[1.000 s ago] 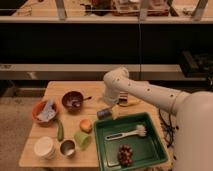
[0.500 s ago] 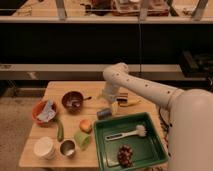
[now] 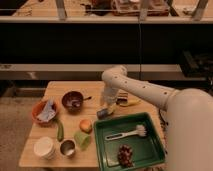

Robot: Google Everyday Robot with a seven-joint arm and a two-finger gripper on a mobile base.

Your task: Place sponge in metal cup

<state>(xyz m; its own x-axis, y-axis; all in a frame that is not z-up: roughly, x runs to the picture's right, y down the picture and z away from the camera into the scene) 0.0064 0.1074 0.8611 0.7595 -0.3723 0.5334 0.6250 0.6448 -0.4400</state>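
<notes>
Barely any motion over the last second. The arm's upper link nudged a touch left and stayed there, the gripper point(image 3: 104, 111) is in about the same spot, and nothing on the table point(image 3: 92, 90) has shifted.

Gripper sits low over the table, just off the far-left corner of the green tray point(image 3: 150, 142) and near the banana point(image 3: 129, 102). There's a blue-grey block point(image 3: 102, 114) right at its tip. That's not part of the gripper but a separate thing on the table, and the gripper is partly open, though I can't tell whether it's closing.

The pale green piece I read as the sponge point(image 3: 82, 140) lies on the table just beside the metal cup point(image 3: 67, 147), on the tray side, and well apart from the gripper. I can't tell if the two touch. The cup stands upright near the front edge, with a white cup point(image 3: 45, 147) just left of it.

Rest of the layout:
- An orange fruit point(image 3: 86, 125) is just behind the sponge.
- A green pepper point(image 3: 60, 131) lies behind the two cups.
- An orange bowl point(image 3: 36, 114) at the left holds a blue cloth point(image 3: 47, 109).
- A dark bowl point(image 3: 72, 100) sits to the right of the orange one.
- The tray holds a brush point(image 3: 127, 134) and some grapes point(image 3: 125, 155).
</notes>
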